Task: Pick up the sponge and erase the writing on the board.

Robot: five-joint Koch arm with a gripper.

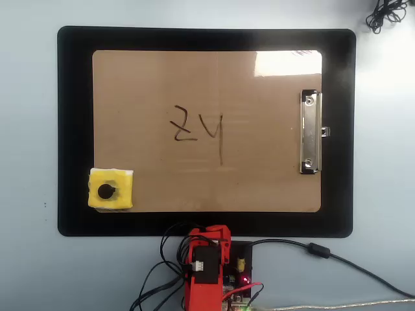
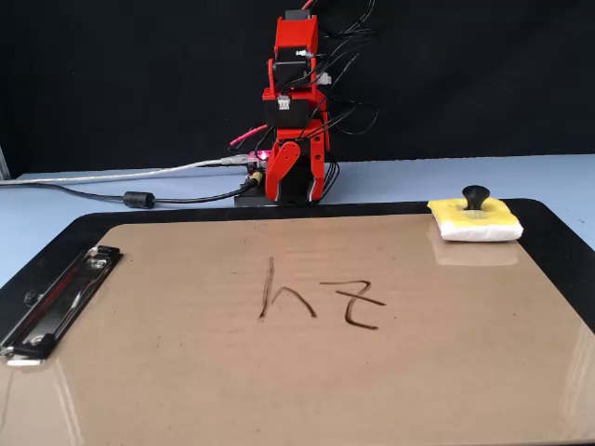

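Arm folded up at its base, just off the near edge of the black mat (image 1: 71,129) in the overhead view; nothing picked up yet. Gripper (image 2: 299,186) hangs tip-down in front of the base in the fixed view, well apart from the sponge. Jaws: cannot tell whether spread or pressed together, since the red parts overlap in the fixed view and the overhead view shows only the top of the arm. Sponge (image 1: 111,189) sits on the board's (image 1: 259,181) corner, lower left in the overhead view, the corner farthest from the metal clip (image 1: 310,133); its edge overhangs slightly onto the mat. In the fixed view it is at the far right, near the arm's side of the board. Writing (image 1: 198,129) is mid-board, two dark marker figures, untouched and well apart from the sponge. Handling judgement: yellow foam looks light and soft, and would squash and possibly tilt if pinched by its sides. The black knob (image 2: 476,196) standing up from its centre looks rigid and is the obvious place to take hold, from above, jaws either side of the stem. Board surface is glossy, so the sponge may skid if nudged before the grip closes. Wiping will need downward pressure through the knob.
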